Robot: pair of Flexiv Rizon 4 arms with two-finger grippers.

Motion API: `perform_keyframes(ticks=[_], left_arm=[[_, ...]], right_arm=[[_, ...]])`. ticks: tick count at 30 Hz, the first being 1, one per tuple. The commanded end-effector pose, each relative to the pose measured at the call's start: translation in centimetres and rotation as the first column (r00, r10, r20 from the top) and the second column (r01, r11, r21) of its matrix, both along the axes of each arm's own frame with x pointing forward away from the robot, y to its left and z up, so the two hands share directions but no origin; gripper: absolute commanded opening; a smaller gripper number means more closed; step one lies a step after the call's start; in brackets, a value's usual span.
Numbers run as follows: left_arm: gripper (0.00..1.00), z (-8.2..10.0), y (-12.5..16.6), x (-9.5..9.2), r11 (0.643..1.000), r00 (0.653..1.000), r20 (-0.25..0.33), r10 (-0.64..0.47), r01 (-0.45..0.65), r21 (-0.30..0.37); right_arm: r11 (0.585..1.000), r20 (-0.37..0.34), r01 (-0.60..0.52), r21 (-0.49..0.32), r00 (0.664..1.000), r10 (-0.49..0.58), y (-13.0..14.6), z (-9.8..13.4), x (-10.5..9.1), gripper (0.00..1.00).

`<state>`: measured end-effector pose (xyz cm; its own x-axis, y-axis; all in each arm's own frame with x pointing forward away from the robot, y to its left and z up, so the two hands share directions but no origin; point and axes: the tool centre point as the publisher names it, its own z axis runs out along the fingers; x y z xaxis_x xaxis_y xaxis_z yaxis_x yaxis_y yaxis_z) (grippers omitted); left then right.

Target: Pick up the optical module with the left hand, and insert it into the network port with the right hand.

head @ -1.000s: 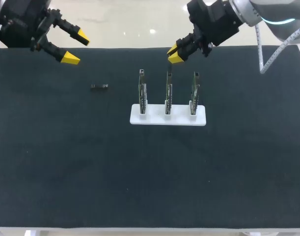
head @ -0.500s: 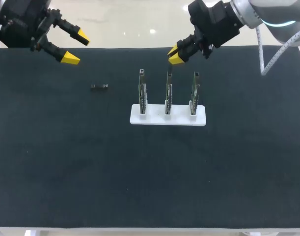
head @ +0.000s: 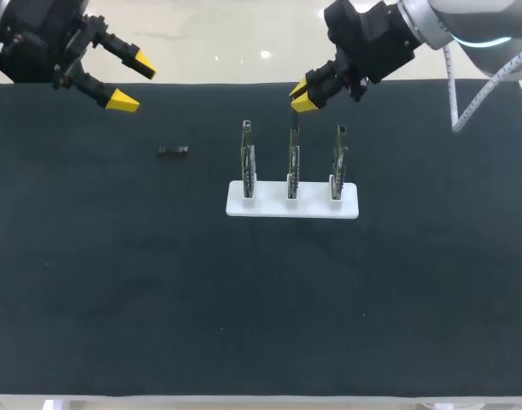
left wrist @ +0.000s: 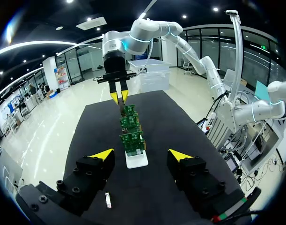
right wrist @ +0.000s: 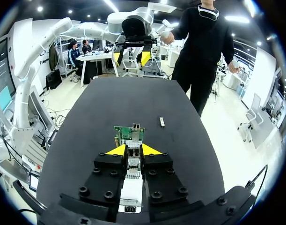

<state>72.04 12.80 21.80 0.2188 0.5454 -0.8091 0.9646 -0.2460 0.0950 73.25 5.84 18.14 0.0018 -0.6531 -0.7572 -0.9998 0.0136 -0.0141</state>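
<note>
the module (head: 173,150) lies flat on the table (head: 115,282), on its left half, well apart from the white stand (head: 346,207) and its three upright boards (head: 247,158). the left pincer (head: 132,81) hangs over the table's far left edge, fingers spread wide, holding nothing, with the module ahead of and below it. the right pincer (head: 302,96) hovers just beyond the top of the middle board, its fingers only a narrow gap apart, pinching a thin dark piece. in its wrist view the row of boards shows through that gap.
</note>
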Motion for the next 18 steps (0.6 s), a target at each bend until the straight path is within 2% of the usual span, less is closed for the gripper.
perform_keyframes(ticks=[1,18], left_arm=[[1.00,0.03,-0.02,0.06,1.000,1.000,-0.002,0.000,0.001,0.004],[1.00,0.03,-0.02,0.06,1.000,1.000,-0.002,0.000,0.001,0.004]], right_arm=[[1.000,0.001,0.002,-0.001,1.000,-0.002,0.00,0.12,-0.16,0.00],[1.000,0.000,0.015,0.002,1.000,-0.015,-0.04,-0.25,0.03,0.00]])
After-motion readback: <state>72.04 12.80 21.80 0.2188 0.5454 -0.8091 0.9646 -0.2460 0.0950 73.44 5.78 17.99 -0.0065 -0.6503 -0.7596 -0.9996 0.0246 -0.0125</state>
